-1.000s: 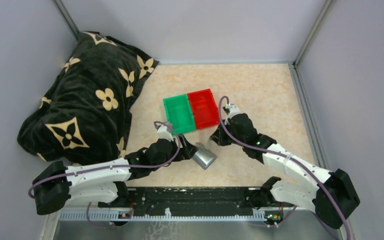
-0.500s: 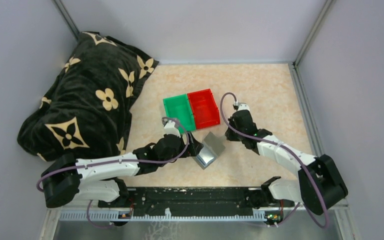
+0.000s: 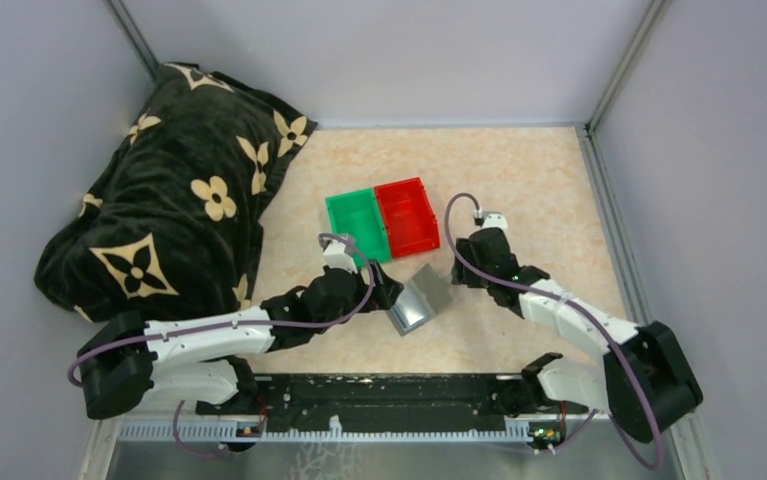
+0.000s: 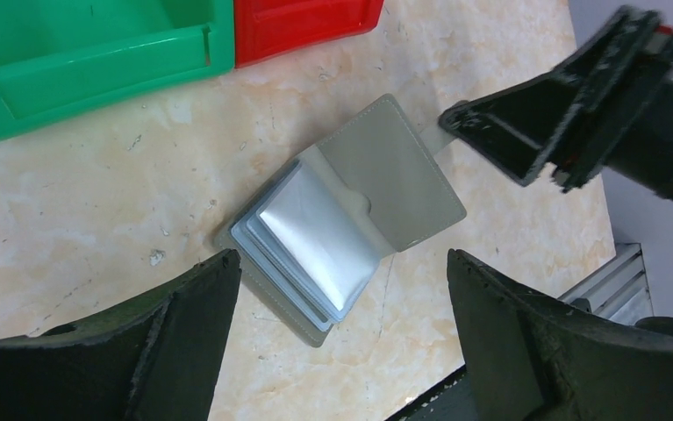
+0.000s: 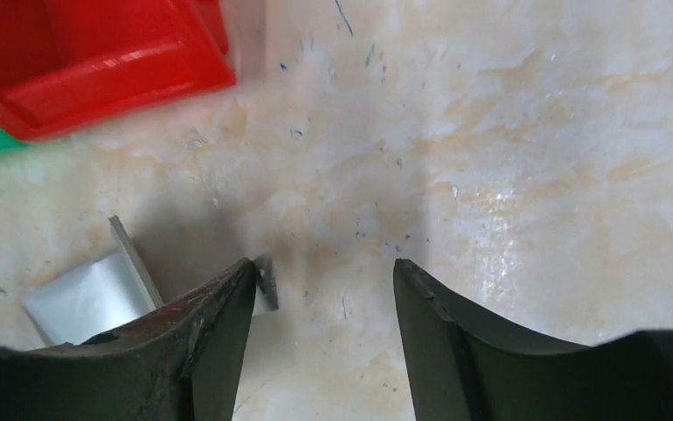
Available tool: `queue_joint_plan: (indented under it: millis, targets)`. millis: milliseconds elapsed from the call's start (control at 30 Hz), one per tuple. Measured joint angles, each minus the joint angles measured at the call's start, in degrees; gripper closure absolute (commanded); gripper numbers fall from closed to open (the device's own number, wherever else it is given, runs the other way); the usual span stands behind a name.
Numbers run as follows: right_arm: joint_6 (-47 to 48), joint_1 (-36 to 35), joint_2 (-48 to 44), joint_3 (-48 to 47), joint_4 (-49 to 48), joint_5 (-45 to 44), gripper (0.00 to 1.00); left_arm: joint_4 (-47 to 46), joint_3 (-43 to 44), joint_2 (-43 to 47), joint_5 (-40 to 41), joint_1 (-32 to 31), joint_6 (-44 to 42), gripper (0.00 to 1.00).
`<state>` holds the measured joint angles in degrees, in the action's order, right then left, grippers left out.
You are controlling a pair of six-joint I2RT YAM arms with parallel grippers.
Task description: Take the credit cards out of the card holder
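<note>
On the marbled table (image 3: pixel 519 180), the left gripper (image 4: pixel 341 259) has its fingers spread wide. Between them the card holder (image 4: pixel 403 175) lies open, credit cards (image 4: pixel 315 232) tucked in one panel. A green bin (image 3: pixel 357 228) and a red bin (image 3: pixel 406 217) sit beyond the fingertips. The right gripper (image 5: pixel 324 272), fingers apart, seemingly touches the holder's edge.

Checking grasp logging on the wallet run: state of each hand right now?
Left hand: open, holding nothing, poised over the opened card holder.
Right hand: open, holding nothing, beside the card holder's flap edge.
</note>
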<state>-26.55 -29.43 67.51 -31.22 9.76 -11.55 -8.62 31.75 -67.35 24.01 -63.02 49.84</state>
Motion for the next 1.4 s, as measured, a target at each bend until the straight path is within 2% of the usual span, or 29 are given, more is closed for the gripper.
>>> queue_joint_plan:
  millis: [167, 300, 433, 533, 633, 700, 733, 867, 900, 933, 1300, 1400]
  targets:
    - [0.7, -0.1, -9.0, 0.1, 1.4, -0.3, 0.4, -0.6, -1.6, 0.0, 0.2, 0.0, 0.0, 0.08]
    - [1.1, -2.5, -12.8, -0.5, 2.9, -0.2, 0.45, -1.7, -2.8, -1.1, 0.1, 0.0, 0.3, 0.09]
    - [2.0, -6.8, -12.5, -2.7, 3.6, 2.4, 0.44, -3.8, -3.0, -4.6, -0.4, 0.0, 0.7, 0.17]
    - [2.8, -10.9, -10.1, -4.8, 3.1, 3.6, 0.4, -5.2, -3.0, -8.2, -0.7, 0.0, 0.7, 0.18]
    - [3.4, -13.8, -7.5, -5.4, 2.0, 4.9, 0.42, -5.9, -1.7, -12.5, -1.1, 0.1, 0.4, 0.18]
    - [3.6, -14.4, -5.9, -5.2, 1.8, 5.6, 0.47, -6.1, 0.4, -16.4, -1.6, 0.1, 0.3, 0.19]
    - [3.6, -14.4, -5.3, -5.2, 1.8, 5.7, 0.54, -6.2, 1.7, -18.5, -1.9, 0.1, 0.2, 0.2]
    - [3.4, -14.4, -4.8, -3.9, 1.4, 5.0, 0.91, -6.4, 6.4, -24.3, -3.0, 0.2, 0.0, 0.2]
    - [3.4, -14.4, -4.8, -3.7, 1.4, 4.8, 0.98, -6.5, 7.4, -25.0, -3.4, 0.2, 0.0, 0.2]
    - [3.0, -14.1, -4.8, -3.3, 1.3, 4.5, 1.0, -6.5, 7.9, -25.4, -3.6, 0.2, 0.0, 0.2]
    - [1.4, -3.6, -2.8, 0.5, 1.0, 4.5, 1.0, -6.6, 7.3, -24.0, -4.6, 0.2, 0.1, 0.22]
    - [1.2, -1.2, -0.8, 1.0, 0.5, 4.8, 1.0, -6.4, 7.0, -22.9, -4.6, 0.2, 0.0, 0.33]
